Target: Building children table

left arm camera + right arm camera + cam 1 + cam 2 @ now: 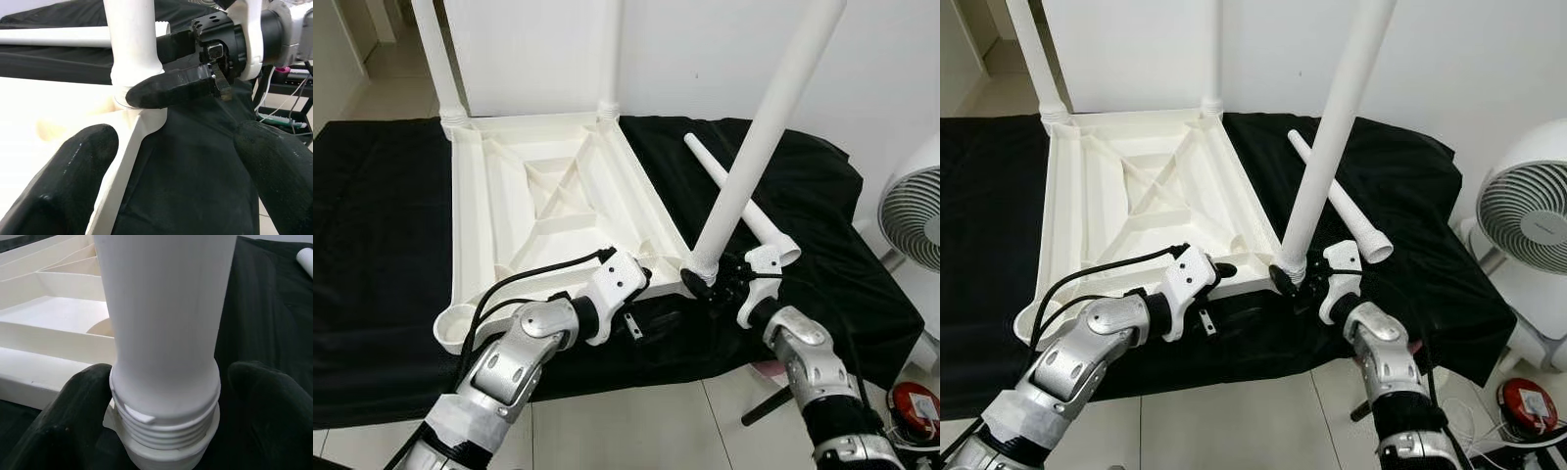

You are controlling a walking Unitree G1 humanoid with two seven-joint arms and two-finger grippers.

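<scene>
With the white tabletop [543, 211] lying upside down on the black cloth [382, 225], two legs [435, 59] found already seated upright in the far corner sockets. Third leg [759, 147] found tilted, threaded end entered at the near right corner socket [1278, 269], several thread turns exposed in the right wrist view; judged not yet screwed home. Right gripper [710, 282] found at the base of that leg, black fingers [73, 416] set either side of the threaded collar; contact not plainly visible, so whether gripping cannot be told. Left gripper [171, 196] found just beside the same corner, fingers [63, 181] spread apart with the tabletop edge between them, clamped on nothing; judged to be steadying or standing by. Fourth leg [734, 196] found lying loose on the cloth, to the right of the tabletop, untouched. Near left corner socket [455, 328] found empty. Assessed as roughly half complete: two legs fitted, one in hand and needing to be righted and turned down, one still to be picked up and fitted, then the table to be turned upright. Noted nearby: a white fan [1528, 220] on the floor at right.
</scene>
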